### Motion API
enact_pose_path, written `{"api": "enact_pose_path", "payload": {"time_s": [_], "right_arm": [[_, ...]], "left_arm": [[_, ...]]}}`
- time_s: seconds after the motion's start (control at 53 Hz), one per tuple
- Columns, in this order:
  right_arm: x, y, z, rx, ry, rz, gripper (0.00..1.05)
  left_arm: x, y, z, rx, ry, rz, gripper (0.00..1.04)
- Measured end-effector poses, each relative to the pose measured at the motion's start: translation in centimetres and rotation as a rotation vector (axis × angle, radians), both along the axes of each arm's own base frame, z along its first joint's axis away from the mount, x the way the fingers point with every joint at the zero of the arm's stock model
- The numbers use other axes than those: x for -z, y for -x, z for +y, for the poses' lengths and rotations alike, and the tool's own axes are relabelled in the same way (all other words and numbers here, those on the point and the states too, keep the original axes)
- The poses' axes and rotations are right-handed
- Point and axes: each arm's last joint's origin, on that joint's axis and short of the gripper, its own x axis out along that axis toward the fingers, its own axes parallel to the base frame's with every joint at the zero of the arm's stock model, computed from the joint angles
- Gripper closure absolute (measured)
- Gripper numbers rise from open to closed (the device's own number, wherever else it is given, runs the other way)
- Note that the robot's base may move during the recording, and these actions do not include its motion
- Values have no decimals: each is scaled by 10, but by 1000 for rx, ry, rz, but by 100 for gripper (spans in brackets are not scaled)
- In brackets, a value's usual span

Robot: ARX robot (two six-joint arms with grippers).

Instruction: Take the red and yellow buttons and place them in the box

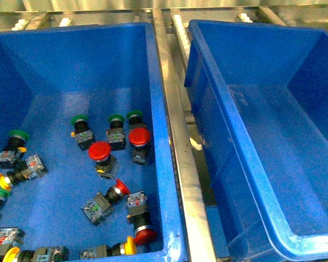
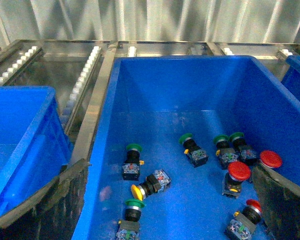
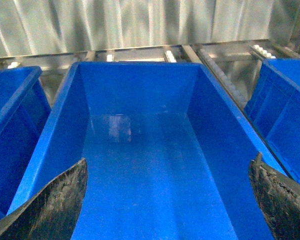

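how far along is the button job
Done: nothing; the box is empty. In hand: nothing; the left gripper and right gripper are open and empty. Left: every red button and yellow button, all lying in the other bin among green buttons.

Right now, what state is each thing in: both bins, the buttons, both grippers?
Box, the right bin, empty.
Left bin, holds every button in view.
Red buttons, loose in left bin, none gripped.
Yellow buttons, loose in left bin, none gripped.
Green buttons, loose in left bin.
Left gripper, open, empty.
Right gripper, open, empty.
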Motion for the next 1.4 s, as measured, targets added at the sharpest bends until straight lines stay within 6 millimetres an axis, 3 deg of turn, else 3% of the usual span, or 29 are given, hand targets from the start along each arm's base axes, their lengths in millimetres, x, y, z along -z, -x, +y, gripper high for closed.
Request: {"api": "enact_pose_path", "payload": {"time_s": [0.377, 0.396, 0.453, 0.49, 0.528, 0.698, 0.811, 1.113, 1.396], "right_arm": [[0, 0, 0, -3, 0, 0, 7], [0, 0, 0, -3, 0, 0, 7], [0, 0, 0, -3, 0, 1, 7], [0, 0, 0, -6, 0, 1, 7], [0, 0, 0, -5, 0, 0, 7], [0, 0, 0, -5, 0, 1, 7], [0, 0, 0, -5, 0, 1, 7], [0, 0, 0, -5, 0, 1, 7], [0, 0, 0, -5, 0, 1, 7]], "left_arm": [[0, 0, 0, -3, 0, 0, 8], [1, -1, 0, 15, 2, 28, 8], [-1, -2, -1, 179, 56, 348, 8], [-8, -10, -4, 276, 119, 584, 8], [-15, -22, -5, 303, 131, 659, 8], [-28, -56, -3, 320, 92, 688, 8], [-35, -81, -3, 370, -24, 660, 8], [-21, -151, -30, 528, -385, 650, 8], [6, -187, -48, 568, -499, 680, 8]]}}
